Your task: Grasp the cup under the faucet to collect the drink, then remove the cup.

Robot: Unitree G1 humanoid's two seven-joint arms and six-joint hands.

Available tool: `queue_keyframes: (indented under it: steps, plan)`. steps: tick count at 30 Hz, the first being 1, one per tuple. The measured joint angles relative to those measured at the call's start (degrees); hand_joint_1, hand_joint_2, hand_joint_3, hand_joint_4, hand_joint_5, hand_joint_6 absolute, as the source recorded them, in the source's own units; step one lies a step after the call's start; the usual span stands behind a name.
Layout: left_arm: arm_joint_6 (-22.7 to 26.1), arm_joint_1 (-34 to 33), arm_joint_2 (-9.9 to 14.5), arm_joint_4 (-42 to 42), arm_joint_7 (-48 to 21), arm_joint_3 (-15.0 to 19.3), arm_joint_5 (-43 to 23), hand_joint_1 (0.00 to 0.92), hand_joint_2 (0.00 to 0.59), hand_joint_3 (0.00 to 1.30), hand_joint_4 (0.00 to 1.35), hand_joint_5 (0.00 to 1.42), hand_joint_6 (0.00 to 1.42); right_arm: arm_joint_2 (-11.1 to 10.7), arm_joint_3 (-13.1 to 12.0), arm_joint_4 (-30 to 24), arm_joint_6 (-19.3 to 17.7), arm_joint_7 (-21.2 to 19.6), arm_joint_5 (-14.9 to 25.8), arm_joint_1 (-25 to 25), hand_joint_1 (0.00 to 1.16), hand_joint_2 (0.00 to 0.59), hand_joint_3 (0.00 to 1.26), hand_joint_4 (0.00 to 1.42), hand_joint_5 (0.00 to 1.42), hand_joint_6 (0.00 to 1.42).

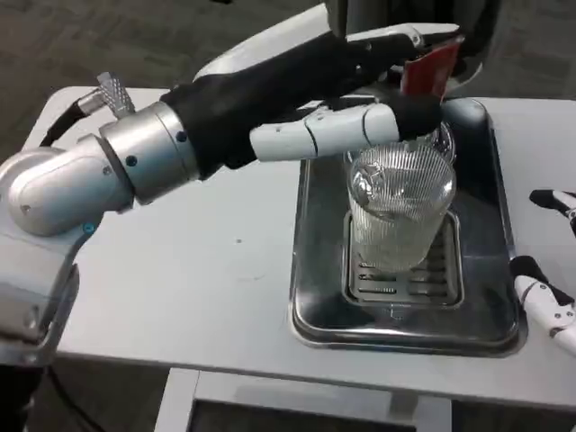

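Upright on the slotted grate (405, 281) of the metal drip tray (315, 306) stands the ribbed clear cup (399, 211); any contents cannot be made out. Above it, the left hand (360, 90) reaches toward the red faucet lever (432, 67), its grip unclear. Right hand (544, 292) waits beside the tray, fingers apart, holding nothing.

Head view, steeply down, table (207, 270) close

Cup (399, 211) stands on tray (315, 270), left hand (360, 99) above
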Motion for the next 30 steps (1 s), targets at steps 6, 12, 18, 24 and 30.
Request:
queue_keyframes:
  steps: [6,12,18,24,30]
  plan:
    - [-2.73,-0.59,0.87,0.08,-0.42,-0.73,2.55,0.0,0.083,0.14,0.1,0.21,0.21,0.0,0.05,0.17,0.13,0.0,0.11,-0.09,0.4,0.476,0.13,0.07,0.07,0.13]
    - [-4.72,-1.0,1.46,0.08,-0.41,-1.61,4.41,0.0,0.082,0.13,0.09,0.2,0.2,0.0,0.25,0.66,0.39,0.0,0.12,-0.42,0.4,0.476,0.14,0.07,0.07,0.13]
    - [-6.19,-1.64,1.92,0.07,-0.35,-2.37,6.47,0.0,0.079,0.13,0.09,0.2,0.19,-0.01,0.38,0.73,0.71,0.0,0.2,-0.64,0.4,0.476,0.14,0.07,0.07,0.13]
    - [-7.79,-1.88,2.25,0.07,-0.34,-2.75,8.55,0.0,0.081,0.13,0.08,0.19,0.19,-0.02,0.42,0.93,1.52,0.0,0.37,-1.16,0.4,0.476,0.15,0.08,0.07,0.13]
    - [-9.1,-2.03,2.45,0.08,-0.34,-3.06,9.94,0.0,0.081,0.12,0.06,0.18,0.19,-0.01,1.04,1.06,2.85,0.01,0.5,-1.7,0.4,0.476,0.14,0.08,0.08,0.13]
